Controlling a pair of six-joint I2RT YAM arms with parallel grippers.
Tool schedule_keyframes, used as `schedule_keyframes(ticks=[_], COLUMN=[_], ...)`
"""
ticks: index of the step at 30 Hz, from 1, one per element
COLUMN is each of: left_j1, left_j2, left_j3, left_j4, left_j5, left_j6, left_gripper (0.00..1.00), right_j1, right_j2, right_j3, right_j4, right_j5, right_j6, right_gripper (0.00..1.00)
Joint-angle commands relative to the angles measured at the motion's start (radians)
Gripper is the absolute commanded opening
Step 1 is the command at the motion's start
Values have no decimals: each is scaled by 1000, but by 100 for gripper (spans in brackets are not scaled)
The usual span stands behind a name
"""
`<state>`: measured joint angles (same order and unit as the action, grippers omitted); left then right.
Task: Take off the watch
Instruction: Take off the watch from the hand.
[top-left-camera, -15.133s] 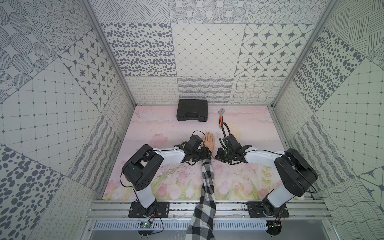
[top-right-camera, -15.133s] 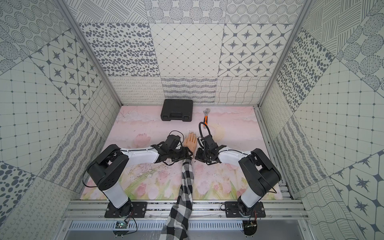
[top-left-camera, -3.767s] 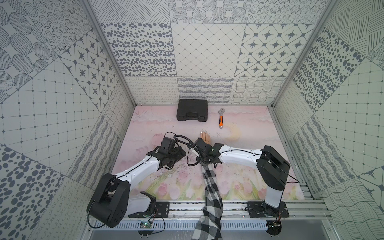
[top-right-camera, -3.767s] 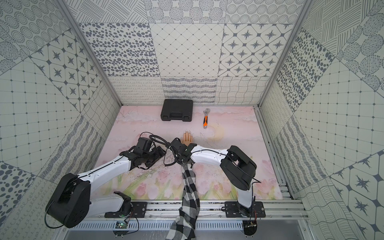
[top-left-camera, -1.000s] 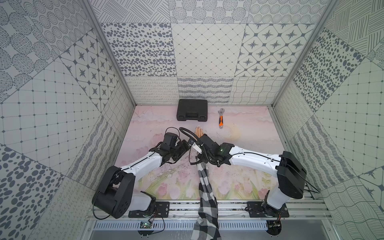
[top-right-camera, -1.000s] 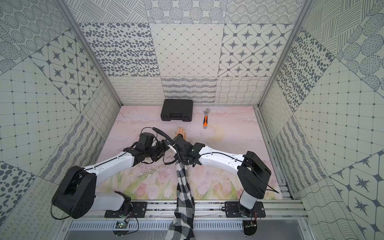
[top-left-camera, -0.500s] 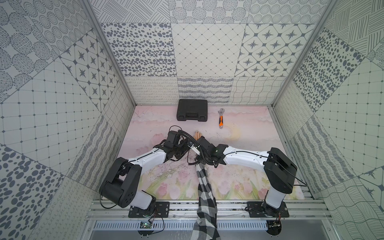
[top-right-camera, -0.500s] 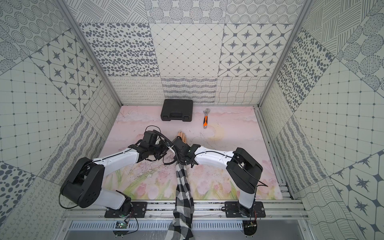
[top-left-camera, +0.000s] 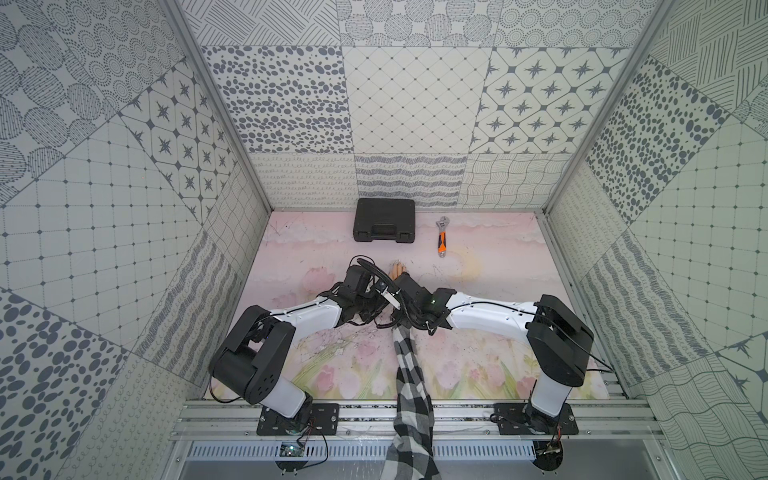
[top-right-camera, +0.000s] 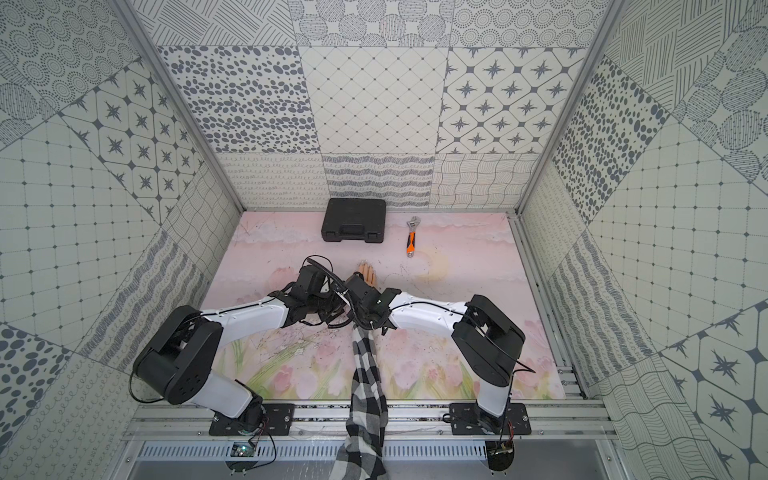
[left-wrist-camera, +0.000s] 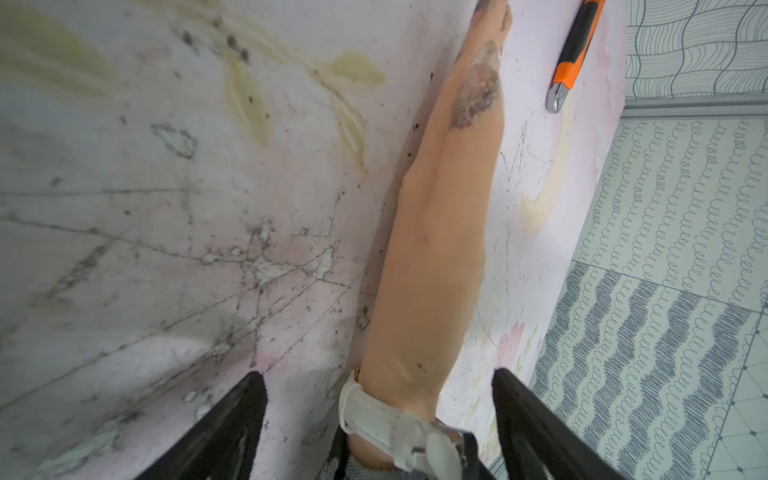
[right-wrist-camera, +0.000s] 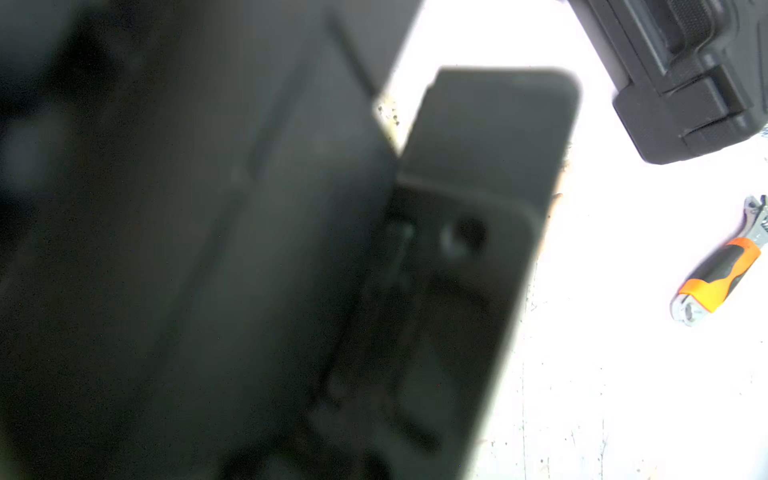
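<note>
— Watch is strapped round the mannequin wrist, between the spread fingers of my left gripper.
— And your right gripper?
— Pressed together; whether it pinches anything, I can't tell. Pulling now could drag the whole mannequin wrist along.

The watch strap was smooth and white; the arm matt and stained; the worktop scratched; the case matt black plastic.
</note>
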<state>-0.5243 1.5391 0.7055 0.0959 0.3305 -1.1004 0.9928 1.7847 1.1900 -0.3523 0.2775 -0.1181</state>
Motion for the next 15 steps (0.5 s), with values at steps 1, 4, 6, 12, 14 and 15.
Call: schedule_keyframes(ticks=[1,4,6,12,14,15], left_j1=[-12,-12,-13,10,20,21], left_j2=[3,-25,-39,-115,-130,-134], left_j3=[-24,-47,-46,-112,-125,-130], left_j4=[42,-15,-89,-150,-158,-161], left_j5=[45,25,7,-40,-41,-41], left_j6=[18,46,75,86,88,90], left_gripper=[86,84,83,81,81,81], right_j1=[-4,-19,-31,-60,-70,-76], right_j2=[7,-3,-16,-53,-63,-69], right_j3=[10,4,-5,-26,-30,-33], right_j4=[70,69,71,69,71,74], right_j5=[14,22,23,33,40,39], right_j6=[28,34,38,44,51,60], right_gripper=[0,0,0,0,0,0])
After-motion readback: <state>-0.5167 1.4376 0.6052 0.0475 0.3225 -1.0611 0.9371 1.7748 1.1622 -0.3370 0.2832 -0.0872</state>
